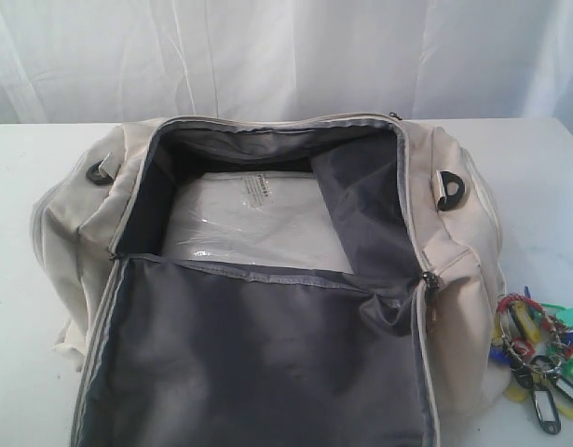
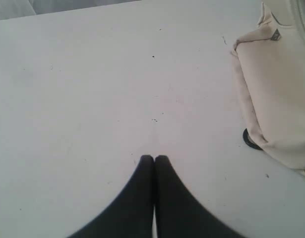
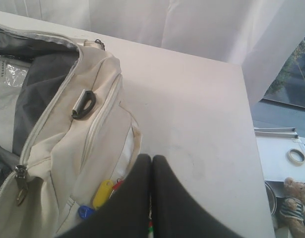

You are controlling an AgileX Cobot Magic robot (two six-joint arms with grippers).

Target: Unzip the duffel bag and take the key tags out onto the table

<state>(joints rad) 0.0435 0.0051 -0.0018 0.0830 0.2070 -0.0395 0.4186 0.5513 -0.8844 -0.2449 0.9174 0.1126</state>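
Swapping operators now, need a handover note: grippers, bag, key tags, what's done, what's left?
Left gripper: jaws shut, holding nothing, over bare table beside the duffel bag.
Right gripper: jaws shut, nothing seen in them, above the key tags.
Bag: unzipped, flap folded open; only a plastic-wrapped packet seen inside.
Key tags: on the table, beside the bag's right end.
Done: unzip, tags out.
Left: nothing apparent; probably just park the arms.
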